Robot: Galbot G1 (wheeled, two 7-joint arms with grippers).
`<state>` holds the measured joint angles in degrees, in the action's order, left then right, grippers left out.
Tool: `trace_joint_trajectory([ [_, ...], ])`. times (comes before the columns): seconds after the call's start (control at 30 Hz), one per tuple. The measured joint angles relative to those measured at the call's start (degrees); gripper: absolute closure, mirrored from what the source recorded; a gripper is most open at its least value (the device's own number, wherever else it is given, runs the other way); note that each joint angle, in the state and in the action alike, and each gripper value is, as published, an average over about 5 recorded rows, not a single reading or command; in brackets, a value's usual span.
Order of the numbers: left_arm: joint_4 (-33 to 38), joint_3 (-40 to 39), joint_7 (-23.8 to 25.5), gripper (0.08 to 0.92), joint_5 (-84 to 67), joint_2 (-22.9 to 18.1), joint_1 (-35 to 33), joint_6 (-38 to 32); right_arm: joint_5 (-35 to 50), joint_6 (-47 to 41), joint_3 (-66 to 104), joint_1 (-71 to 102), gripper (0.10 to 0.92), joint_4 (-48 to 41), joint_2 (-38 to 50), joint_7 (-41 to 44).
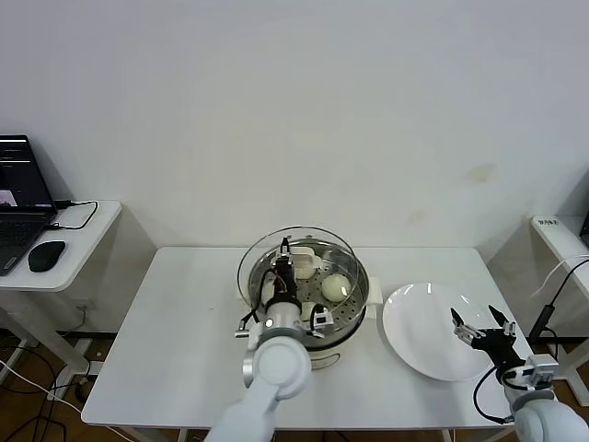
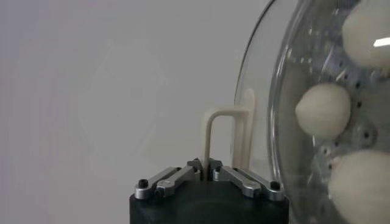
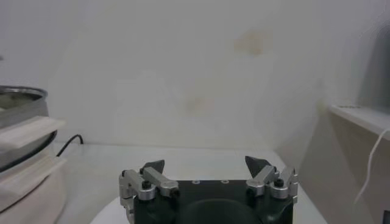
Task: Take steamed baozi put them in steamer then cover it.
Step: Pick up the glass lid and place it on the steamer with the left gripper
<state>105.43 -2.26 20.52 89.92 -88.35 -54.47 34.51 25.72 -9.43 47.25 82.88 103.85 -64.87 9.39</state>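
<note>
A white bench [image 1: 184,322] fills the lower part of the head view. At its middle stands the steamer [image 1: 342,324], a shiny steel pot on a cream base, with steamed baozi [image 1: 336,286] resting on its perforated tray. To the steamer's right, close beside it, lies a flat white plate [image 1: 419,322]. The cover [image 1: 267,253], a clear glass lid with a cream handle [image 2: 226,137], is held tilted over the steamer, not seated on the rim. The left pincer [image 1: 286,250] is above the pot, its fingers closed together on the cover's handle; through the glass the left wrist view shows three buns. The right pincer [image 1: 482,326] hovers over the plate's right edge with its fingers [image 3: 152,167] spread apart, holding nothing.
</note>
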Motion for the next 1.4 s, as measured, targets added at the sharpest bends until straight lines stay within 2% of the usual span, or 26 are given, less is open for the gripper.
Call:
trace_joint_trajectory([
  [0.37, -2.12, -1.56, 0.66, 0.86, 1.75, -2.16, -0.85, 0.06, -0.18, 0.15, -0.09, -0.19, 0.203, -0.64, 0.0, 0.1],
  [0.93, -4.54, -2.33, 0.29, 0.86, 2.58, -2.1, -0.47, 0.06, -0.36, 0.49, -0.26, -0.24, 0.203, -1.14, -0.16, 0.26],
  [1.4, -6.61, -1.71, -2.45, 0.86, 2.82, -1.82, -0.66, -0.82, -0.45, 0.63, -0.27, -0.1, 0.203, -1.04, -0.45, 0.38],
])
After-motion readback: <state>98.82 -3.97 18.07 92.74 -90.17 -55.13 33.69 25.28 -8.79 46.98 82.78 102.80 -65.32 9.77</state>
